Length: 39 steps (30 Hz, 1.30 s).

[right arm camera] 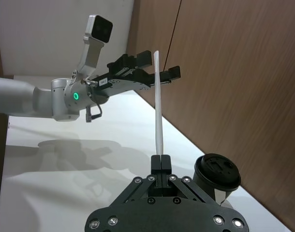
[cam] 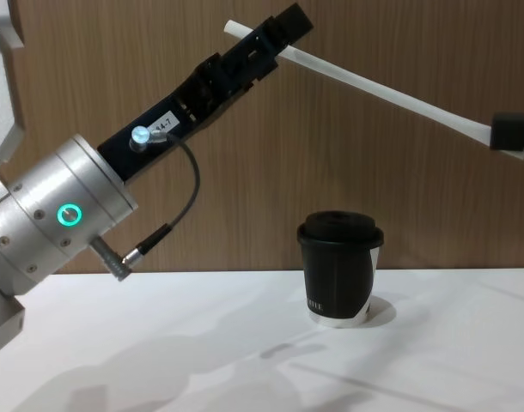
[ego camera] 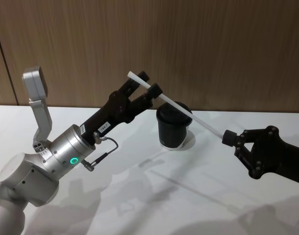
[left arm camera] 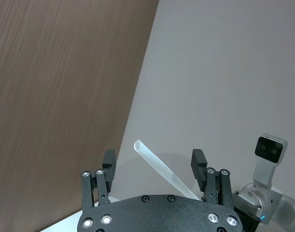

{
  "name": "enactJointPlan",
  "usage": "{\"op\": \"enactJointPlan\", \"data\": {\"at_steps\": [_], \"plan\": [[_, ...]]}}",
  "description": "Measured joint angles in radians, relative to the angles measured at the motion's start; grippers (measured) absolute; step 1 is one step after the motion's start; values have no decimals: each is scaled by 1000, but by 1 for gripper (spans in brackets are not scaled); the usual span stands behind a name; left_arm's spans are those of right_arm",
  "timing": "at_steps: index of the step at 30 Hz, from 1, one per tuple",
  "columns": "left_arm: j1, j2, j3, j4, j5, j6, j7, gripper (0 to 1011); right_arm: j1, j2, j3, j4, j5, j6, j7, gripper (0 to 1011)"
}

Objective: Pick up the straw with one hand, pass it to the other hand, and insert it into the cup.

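The long white straw [ego camera: 174,103] hangs in the air, slanting above the black lidded cup [ego camera: 171,129]. My right gripper [ego camera: 229,137], blocky and black, is shut on the straw's lower right end. My left gripper [ego camera: 149,83], with the silver wrist and green ring, reaches up from the left. Its fingers straddle the straw near its upper left end, and the left wrist view shows them wide apart around the straw [left arm camera: 162,169], so it is open. The cup [cam: 339,266] stands upright on the white table, below the straw [cam: 391,93].
The white table [ego camera: 139,196] runs up to a brown wood-panel wall close behind the cup. A grey cable loops from my left wrist [cam: 189,197].
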Motion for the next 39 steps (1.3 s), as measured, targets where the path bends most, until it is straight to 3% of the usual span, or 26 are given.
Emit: {"op": "enactJointPlan", "data": {"at_steps": [9,21,27,39], "plan": [[-5,-5,4,6,-3,-3,2,814,0,0,0,0,0,0,0,2],[-8,-7,6,10,-5,-4,3,386,0,0,0,0,0,0,0,2],[-9,-8,7,11,-6,-5,3,223,0,0,0,0,0,0,0,2],[-10,-8,7,12,-6,-5,4,133,0,0,0,0,0,0,0,2]]}}
